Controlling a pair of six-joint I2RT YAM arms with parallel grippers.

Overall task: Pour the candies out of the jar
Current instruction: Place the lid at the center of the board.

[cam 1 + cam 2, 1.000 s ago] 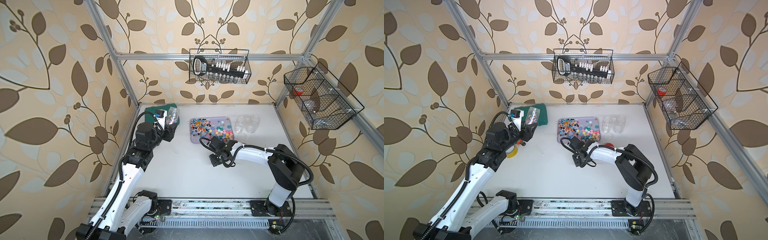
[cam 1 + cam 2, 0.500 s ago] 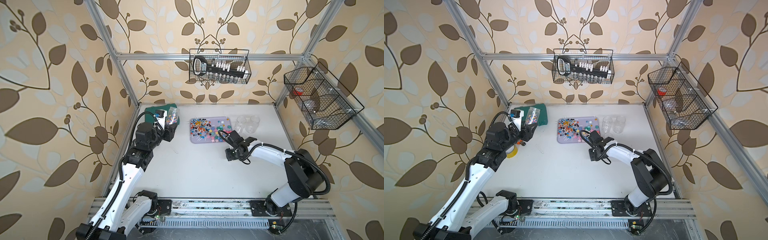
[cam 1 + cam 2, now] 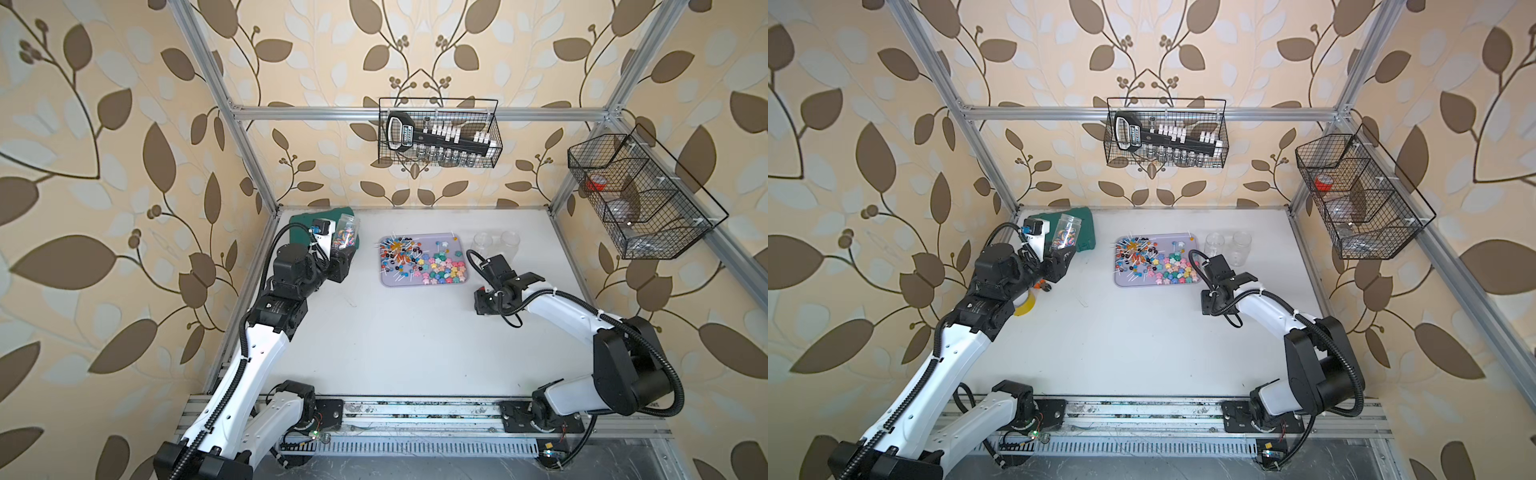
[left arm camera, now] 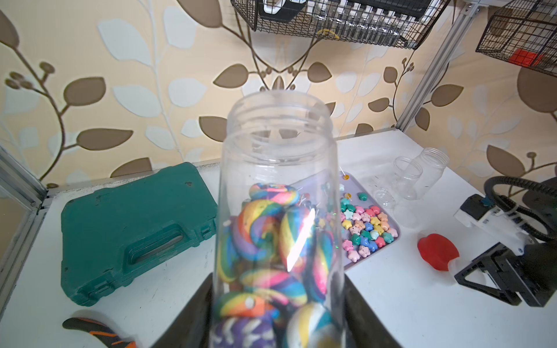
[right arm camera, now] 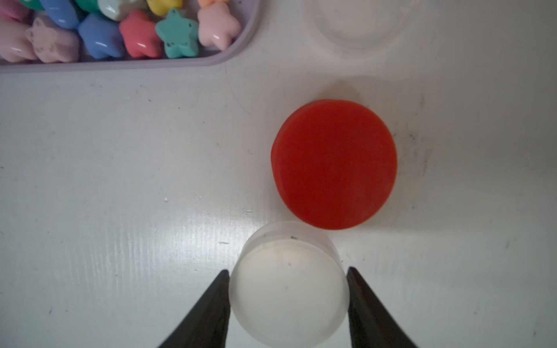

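Two robot arms worked at a white table (image 3: pixel 415 345) in a cell papered with brown leaves; the left gripper (image 3: pixel 341 261) was clamped around the lower part of a clear jar (image 4: pixel 277 168), which was lidless, mouth up and partly filled with rainbow-swirled candies (image 4: pixel 268 238); the jar hung near the table's back left corner, over the edge of a green case (image 4: pixel 132 229) and beside, not above, a lilac tray (image 3: pixel 395 283); more candies, stars and stick lollipops, lay in the tray; the right gripper (image 5: pixel 287 271) pinched a frosted white lid (image 5: pixel 289 304) by its sides, just beside a red lid (image 5: pixel 333 164) lying flat off the tray's corner; two empty jars (image 3: pixel 510 241) stood behind them, toward the right edge; a black tool (image 3: pixel 440 139) in the back basket (image 3: pixel 386 158) carried a label too small to read; a broad bare stretch of table ran from the tray to the front rail (image 3: pixel 415 409), between the arms.
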